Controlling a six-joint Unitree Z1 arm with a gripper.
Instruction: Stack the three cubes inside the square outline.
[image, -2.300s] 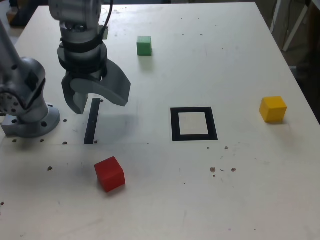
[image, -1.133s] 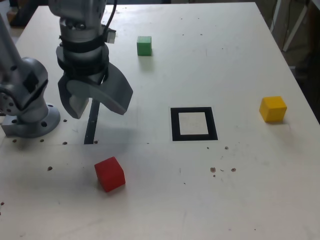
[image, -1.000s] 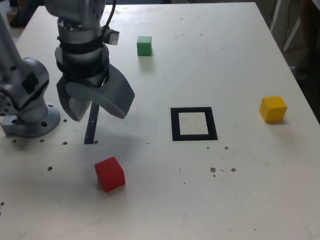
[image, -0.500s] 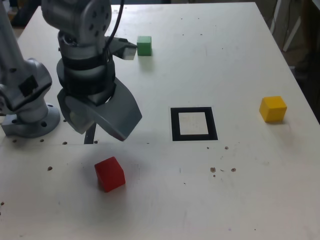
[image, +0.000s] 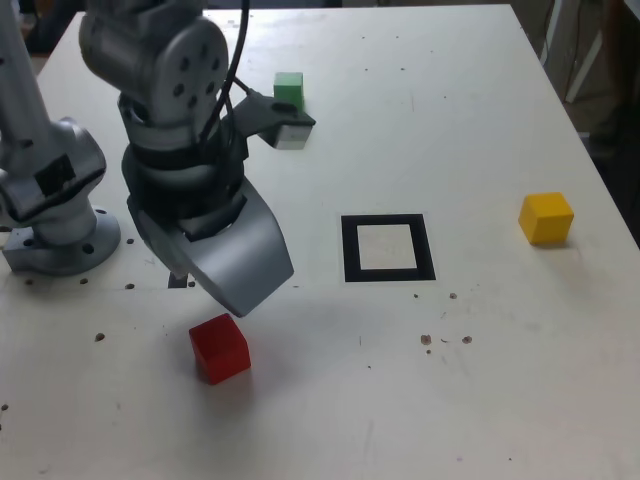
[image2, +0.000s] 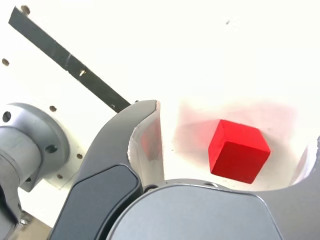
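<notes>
Stacking has not begun, judging by how things lie: the square outline (image: 388, 248) holds nothing, and all three cubes sit apart on the white table (image: 470, 120). Every pick and placement is left to do.

The gripper (image: 215, 262) is the biggest thing in play, a grey claw with its jaws spread wide and nothing between them. It hangs above the table, just up from the red cube (image: 220, 348) in the exterior view; the wrist view shows that cube (image2: 238, 150) lying between the open jaws, untouched.

The outline is a thick black frame with a white centre, near the table's middle.

The cubes are small and solid-coloured. Red lies towards the exterior view's left, near the front edge, turned slightly askew. The yellow cube (image: 546, 218) sits well off to that view's right. The green cube (image: 288, 88) sits at the far side, partly hidden by the arm's camera mount.
</notes>
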